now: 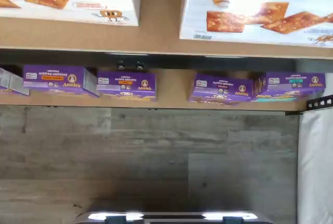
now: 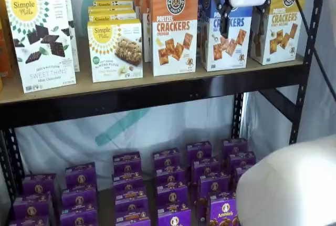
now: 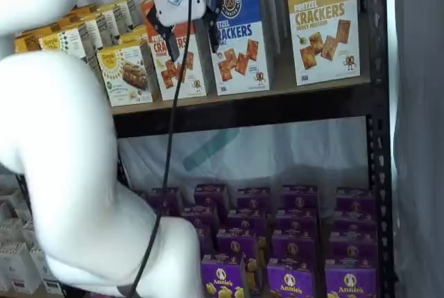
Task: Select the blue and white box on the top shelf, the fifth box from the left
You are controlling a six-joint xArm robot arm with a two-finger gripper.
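On the top shelf (image 2: 157,92) you've got the blue and white box (image 2: 231,39) standing upright at roughly 1 o'clock in a shelf view, between the orange-topped Cheddar carton (image 2: 174,26) at its 9 o'clock and the yellow-topped carton (image 2: 283,23) at its 3 o'clock. The gripper (image 2: 247,13) hangs in front of the blue box's upper half. Your fingers (image 2: 224,18) are spread wide with a clear gap, one black finger on each side of the white body, grasping nothing. In the wrist view, the box's "SEA SALT" face (image 1: 260,10) shows above purple Annie's boxes (image 1: 127,84) on the lower level.
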